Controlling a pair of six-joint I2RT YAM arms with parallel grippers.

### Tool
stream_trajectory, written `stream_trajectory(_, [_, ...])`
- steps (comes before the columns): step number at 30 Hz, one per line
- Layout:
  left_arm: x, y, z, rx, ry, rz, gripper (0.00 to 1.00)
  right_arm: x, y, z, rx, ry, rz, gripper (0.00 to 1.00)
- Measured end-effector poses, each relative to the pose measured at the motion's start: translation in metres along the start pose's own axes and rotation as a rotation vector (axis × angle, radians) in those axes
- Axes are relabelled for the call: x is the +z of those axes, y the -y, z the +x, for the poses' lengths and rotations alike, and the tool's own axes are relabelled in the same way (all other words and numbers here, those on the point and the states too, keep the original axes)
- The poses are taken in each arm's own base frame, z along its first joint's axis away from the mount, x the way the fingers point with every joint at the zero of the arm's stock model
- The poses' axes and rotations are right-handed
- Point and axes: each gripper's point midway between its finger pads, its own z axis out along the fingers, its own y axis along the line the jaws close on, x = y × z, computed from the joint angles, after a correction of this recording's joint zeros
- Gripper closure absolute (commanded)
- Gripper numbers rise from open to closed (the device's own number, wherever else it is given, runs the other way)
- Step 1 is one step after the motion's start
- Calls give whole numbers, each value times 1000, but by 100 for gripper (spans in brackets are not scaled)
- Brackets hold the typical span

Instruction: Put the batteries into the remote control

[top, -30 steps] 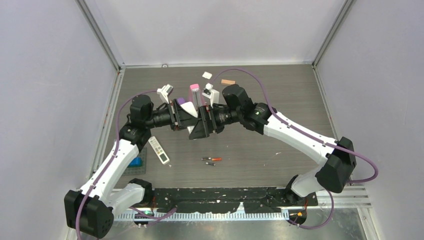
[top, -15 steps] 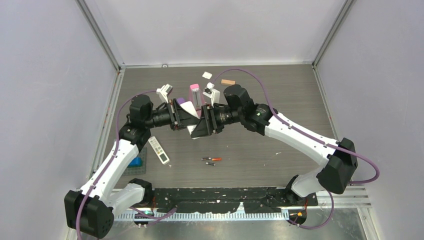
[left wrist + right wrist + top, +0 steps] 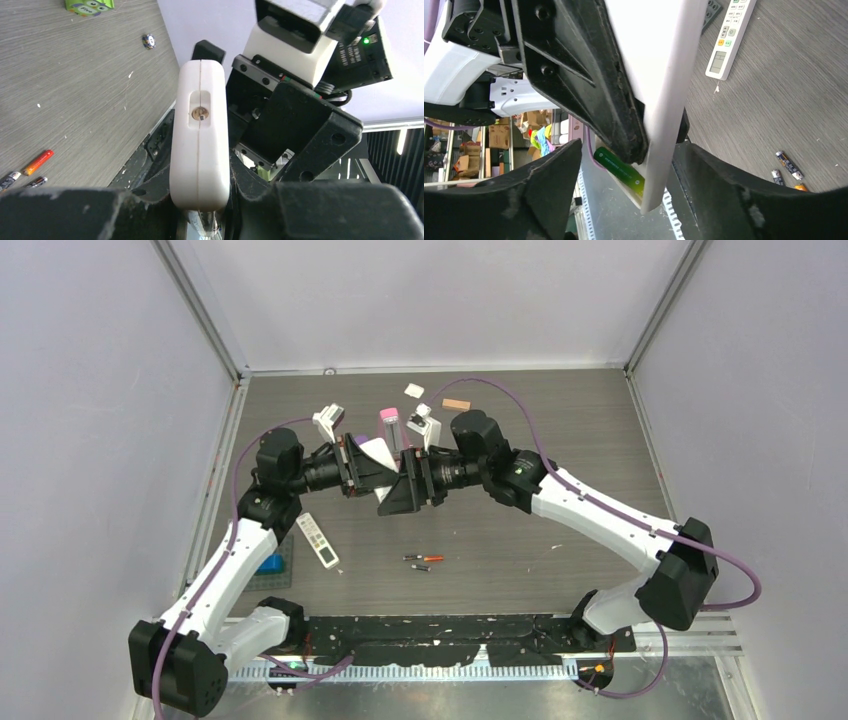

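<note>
My left gripper [image 3: 362, 458] is shut on a white remote control [image 3: 200, 135], holding it off the table end-on in the left wrist view. My right gripper [image 3: 624, 195] faces it, open, its fingers [image 3: 539, 190] standing either side of the remote's lower end [image 3: 664, 75]. A green battery [image 3: 619, 172] lies in the remote's open compartment between those fingers. Three loose batteries [image 3: 424, 561] lie on the table in front of the arms: a red-orange one [image 3: 38, 162] and two dark ones [image 3: 787, 165].
A second white remote [image 3: 318, 540] with buttons lies on the table by the left arm, next to a blue object [image 3: 270, 565]. Behind the grippers stand a pink-topped block [image 3: 388, 420], small white pieces [image 3: 414, 390] and a tan strip [image 3: 456, 403].
Both grippers have shifted slightly up together. The remote is tilted a little more, showing more of its white face. The right jaws narrowed, then widened again.
</note>
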Motion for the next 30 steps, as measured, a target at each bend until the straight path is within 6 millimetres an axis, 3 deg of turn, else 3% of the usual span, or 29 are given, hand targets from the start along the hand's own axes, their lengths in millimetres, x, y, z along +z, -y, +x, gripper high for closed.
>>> stream_trajectory(4, [0,4,-1,1,-1,16,100,-1,3,4,8,1,-1,7])
stream_trajectory(14, [0,7,-1,3,-1,33,100,-11,1,-1,54,57,-53,8])
stream_trajectory(18, [0,5,0,-1,-1,31,100,-13,2,-4,85,78,-72,17])
stream_trajectory(23, [0,5,-1,-1,1,33,100,-14,-2,-8,95,89,-95,36])
stream_trajectory(30, [0,6,-2,3,5,37,100,-14,-5,-8,108,87,-107,48])
